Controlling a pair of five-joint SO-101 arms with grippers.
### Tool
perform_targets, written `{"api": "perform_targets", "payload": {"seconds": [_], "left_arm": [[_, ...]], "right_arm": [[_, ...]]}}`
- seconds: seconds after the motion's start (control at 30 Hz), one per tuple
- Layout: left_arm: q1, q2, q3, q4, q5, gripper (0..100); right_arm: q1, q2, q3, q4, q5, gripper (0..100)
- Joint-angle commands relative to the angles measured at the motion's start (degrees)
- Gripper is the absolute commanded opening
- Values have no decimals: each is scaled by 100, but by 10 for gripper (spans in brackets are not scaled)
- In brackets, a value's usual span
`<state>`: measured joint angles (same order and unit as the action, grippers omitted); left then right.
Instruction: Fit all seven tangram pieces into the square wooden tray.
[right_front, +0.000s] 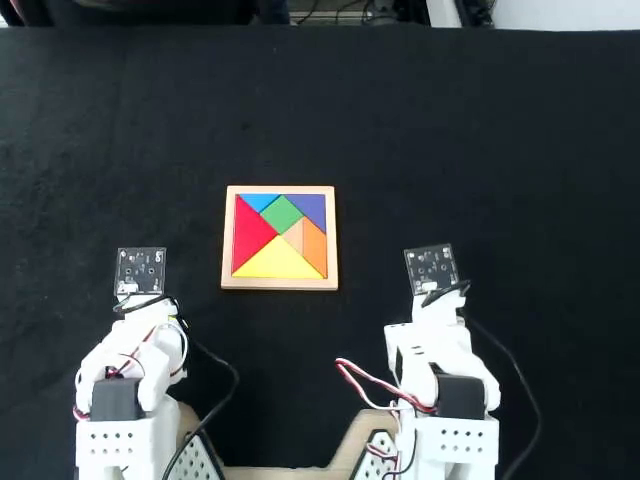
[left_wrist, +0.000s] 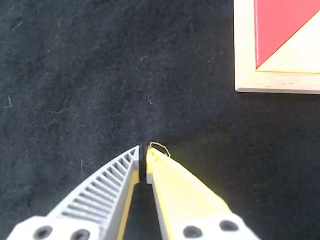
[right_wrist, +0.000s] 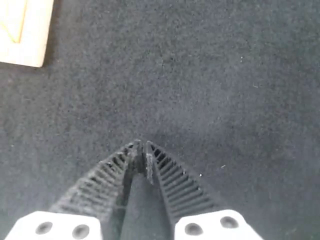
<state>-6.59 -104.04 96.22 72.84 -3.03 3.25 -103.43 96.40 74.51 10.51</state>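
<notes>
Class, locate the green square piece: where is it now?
High view: the green square sits in the wooden tray, upper middle, between the blue triangle and the purple piece.

Nothing can be read: the pale square wooden tray (right_front: 280, 284), its coloured flat tangram pieces (right_front: 252, 235), the black cloth-covered counter (right_front: 480, 140) and the small dark square circuit boards (right_front: 140, 270) on the arms bear no legible print.

light: bright, even, diffuse | black cloth (right_front: 480, 130): matte, any shadow lost in it | tray (right_front: 279, 284) rim and coloured pieces (right_front: 255, 240): evenly lit | far right: white strip (right_front: 565, 12) beyond the cloth, blown out
</notes>
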Motion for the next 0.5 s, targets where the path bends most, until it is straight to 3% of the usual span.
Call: {"api": "perform_targets", "payload": {"seconds": [0.0,0.47], "left_arm": [[22,-26,110,0,-26,29],[31,-26,110,0,-26,30]], "right_arm": [[-35,-338,13,-62,-44,11],[-26,-374,13,-53,-35,11]]}}
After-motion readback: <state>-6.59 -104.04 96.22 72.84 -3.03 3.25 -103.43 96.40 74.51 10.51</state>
